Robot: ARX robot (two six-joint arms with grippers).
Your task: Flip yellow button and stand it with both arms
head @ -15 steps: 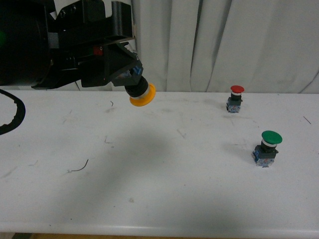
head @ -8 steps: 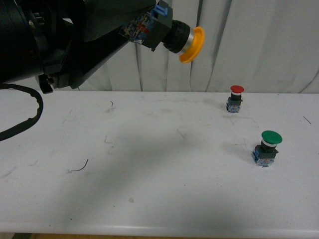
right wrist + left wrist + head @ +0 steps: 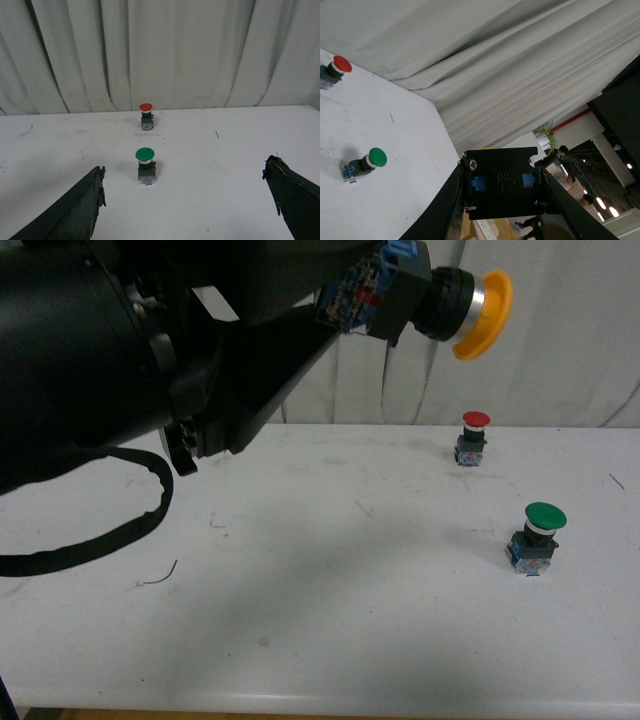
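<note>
My left gripper (image 3: 375,295) is shut on the yellow button (image 3: 450,302) and holds it high above the table, lying sideways with its yellow-orange cap pointing right. In the left wrist view the button's dark base (image 3: 502,182) fills the space between my two fingers, and the cap is hidden. My right gripper (image 3: 185,182) is open and empty, its fingers spread wide over the table; it does not show in the front view.
A red-capped switch (image 3: 474,436) stands upright at the back right of the white table (image 3: 330,640). A green-capped switch (image 3: 538,535) stands upright nearer, on the right. Grey curtains hang behind. My left arm (image 3: 110,350) fills the upper left.
My left gripper has risen and swung right with the yellow button, and the button has turned from cap-down to sideways, cap to the right. The arm now fills more of the view.
</note>
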